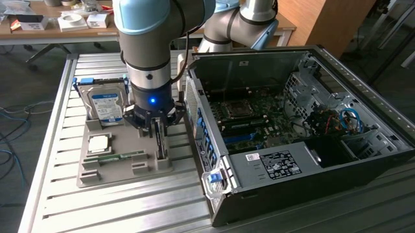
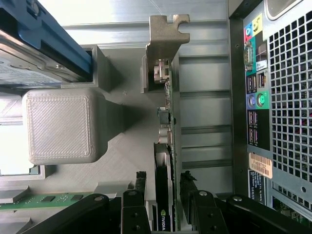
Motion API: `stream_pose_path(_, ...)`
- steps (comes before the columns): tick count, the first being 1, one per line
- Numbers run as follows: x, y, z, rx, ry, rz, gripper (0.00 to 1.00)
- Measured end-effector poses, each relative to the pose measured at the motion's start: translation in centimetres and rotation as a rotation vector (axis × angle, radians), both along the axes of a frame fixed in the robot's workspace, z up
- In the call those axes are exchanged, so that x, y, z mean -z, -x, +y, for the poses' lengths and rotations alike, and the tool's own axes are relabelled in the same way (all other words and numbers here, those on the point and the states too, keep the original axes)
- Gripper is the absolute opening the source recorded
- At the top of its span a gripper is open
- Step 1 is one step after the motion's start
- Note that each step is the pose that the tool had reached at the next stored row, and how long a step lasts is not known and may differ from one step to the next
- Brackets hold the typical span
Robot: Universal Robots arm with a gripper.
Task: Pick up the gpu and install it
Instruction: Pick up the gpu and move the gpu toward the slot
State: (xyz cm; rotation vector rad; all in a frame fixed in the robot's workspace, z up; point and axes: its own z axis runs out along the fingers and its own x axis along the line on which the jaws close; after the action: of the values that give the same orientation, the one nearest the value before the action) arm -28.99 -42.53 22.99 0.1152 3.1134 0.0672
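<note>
Fingers (image 2: 187, 185) stood open, one on each side of the gpu (image 2: 165, 204), tips lowered past the card's upper edge. In the wrist view one finger showed a clear gap to the card and the other sat just beside it; whether that one touched could not be told. No grip on the card. The gpu stood on its long edge, upright, in a narrow slot of the grey printed holder (image 2: 122, 161), with its metal end bracket (image 2: 163, 34) at the end away from the fingers. In the exterior view the fingers (image 1: 158, 135) pointed straight down onto the gpu (image 1: 161, 151), which sat in the slot at the holder's (image 1: 120, 172) side nearest the computer case (image 1: 304, 160). Other parts were on the same holder: a silver hard drive (image 1: 107, 104) with a blue label, propped up at the far end, to the exterior view's left of the arm (image 1: 149, 48); a square processor chip (image 1: 98, 143) lying flat; and a green memory stick (image 1: 115, 158) lying flat just in front of it. The holder rested on a slatted metal table (image 1: 129, 208). The computer case stood just beside the holder, on the exterior view's right, side panel off and motherboard (image 1: 250, 119) exposed. In the wrist view the case's rear port panel (image 2: 253, 92) ran alongside the gpu, apart from it.
</note>
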Motion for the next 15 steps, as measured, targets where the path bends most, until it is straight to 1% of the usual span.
stream_pose_path(5,0.00,0.00,0.00,0.000,0.0000,0.0000,0.42)
stream_pose_path(6,0.00,0.00,0.00,0.000,0.0000,0.0000,0.40)
stream_pose_path(7,0.00,0.00,0.00,0.000,0.0000,0.0000,0.34)
stream_pose_path(8,0.00,0.00,0.00,0.000,0.0000,0.0001,0.34)
stream_pose_path(9,0.00,0.00,0.00,0.000,0.0000,0.0001,0.27)
stream_pose_path(15,0.00,0.00,0.00,0.000,0.0000,0.0000,0.26)
